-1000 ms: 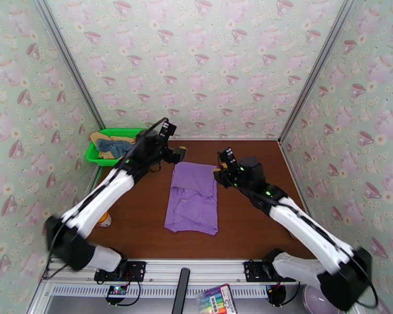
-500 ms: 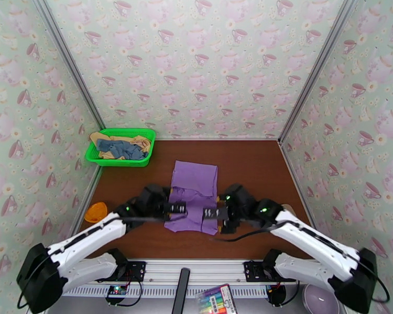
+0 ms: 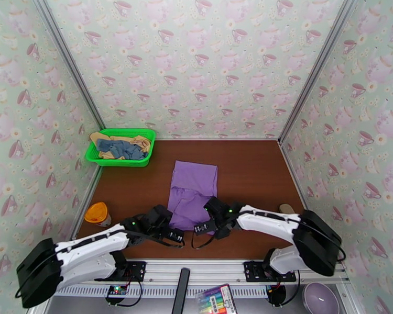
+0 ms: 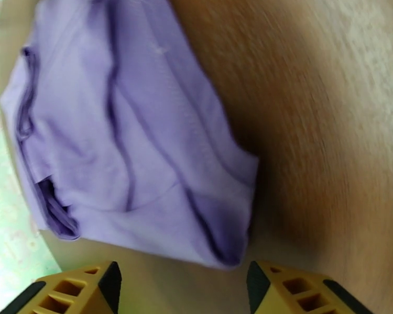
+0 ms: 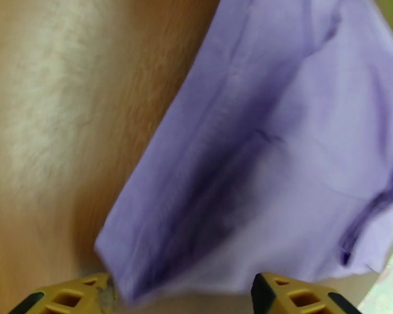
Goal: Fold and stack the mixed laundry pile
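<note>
The purple T-shirt (image 3: 193, 193) lies flat, folded into a long strip, in the middle of the brown table (image 3: 254, 168). Both grippers sit low at its near hem. My left gripper (image 3: 174, 237) stands open at the near left corner, and in the left wrist view the hem corner (image 4: 233, 242) lies just ahead of the yellow fingertips (image 4: 99, 286). At the near right corner my right gripper (image 3: 203, 227) is open too, and one fingertip (image 5: 73, 296) touches the shirt's corner (image 5: 112, 257). The slate-blue shirt (image 3: 122, 148) and the tan-yellow one (image 3: 140, 141) lie in the green basket (image 3: 94, 157).
The basket stands in the far left corner against the wall. An orange-lidded container (image 3: 97, 213) sits at the left table edge near my left arm. A marker box (image 3: 215, 299) and a purple bowl (image 3: 318, 299) lie below the front rail.
Both arms have swung from the shirt's far end back to its near hem and dropped low. The shirt has not moved.
</note>
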Motion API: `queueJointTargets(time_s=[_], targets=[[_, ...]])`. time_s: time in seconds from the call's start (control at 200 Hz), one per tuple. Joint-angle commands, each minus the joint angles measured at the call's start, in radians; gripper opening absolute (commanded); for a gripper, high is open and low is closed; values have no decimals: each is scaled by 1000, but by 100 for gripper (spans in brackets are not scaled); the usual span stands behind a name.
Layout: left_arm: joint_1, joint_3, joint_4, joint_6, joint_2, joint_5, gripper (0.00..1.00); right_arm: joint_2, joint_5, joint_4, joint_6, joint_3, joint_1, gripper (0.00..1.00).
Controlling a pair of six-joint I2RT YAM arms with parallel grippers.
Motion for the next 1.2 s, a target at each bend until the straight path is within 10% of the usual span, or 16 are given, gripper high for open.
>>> queueJointTargets(time_s=[0.0, 0.386, 0.436, 0.506, 0.937, 1.197], targets=[[20, 46, 85, -13, 68, 29, 65, 31, 9, 90, 19, 6, 3, 70], [22, 164, 26, -62, 298, 53, 21, 73, -3, 146, 15, -3, -18, 41], [22, 177, 5, -63, 298, 54, 0, 83, 0, 150, 21, 1, -18, 33], [23, 187, -7, -62, 293, 44, 0, 94, 9, 147, 34, 16, -18, 0], [134, 337, -97, -72, 102, 88, 0, -170, -42, 112, 111, 128, -160, 0], [324, 641, -98, -38, 304, 199, 0, -66, -57, 184, 252, 321, -330, 0]])
